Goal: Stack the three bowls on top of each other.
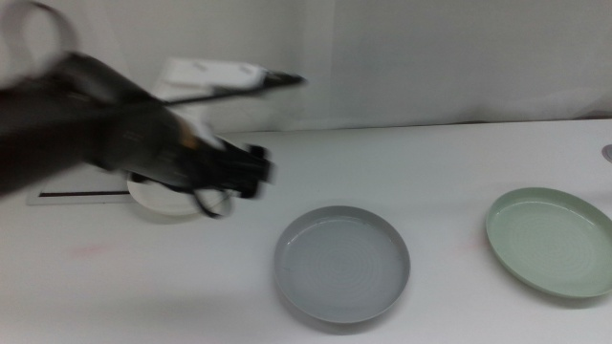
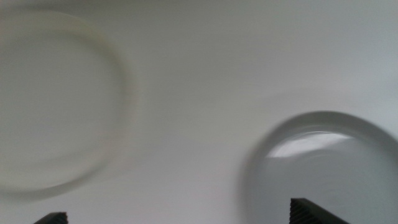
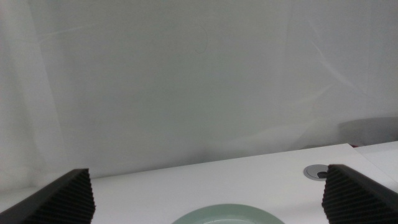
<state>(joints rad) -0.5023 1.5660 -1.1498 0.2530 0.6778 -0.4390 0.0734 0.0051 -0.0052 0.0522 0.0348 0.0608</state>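
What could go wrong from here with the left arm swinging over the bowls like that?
1. The left gripper is motion-blurred above the cream-white bowl, jaws wide; a hasty descent could miss the rim or knock the bowl.
2. The grey bowl lies near its path and could get nudged.
3. The pale green bowl sits near the table's right edge; the right gripper waits open on the near side of it, so a rough grab might push it off.

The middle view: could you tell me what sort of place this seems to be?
Probably a lab or office test bench, not a kitchen: a plain white table against a pale curtain, with a round cable port in the tabletop and only the grey bowl, green bowl and cream bowl set out.
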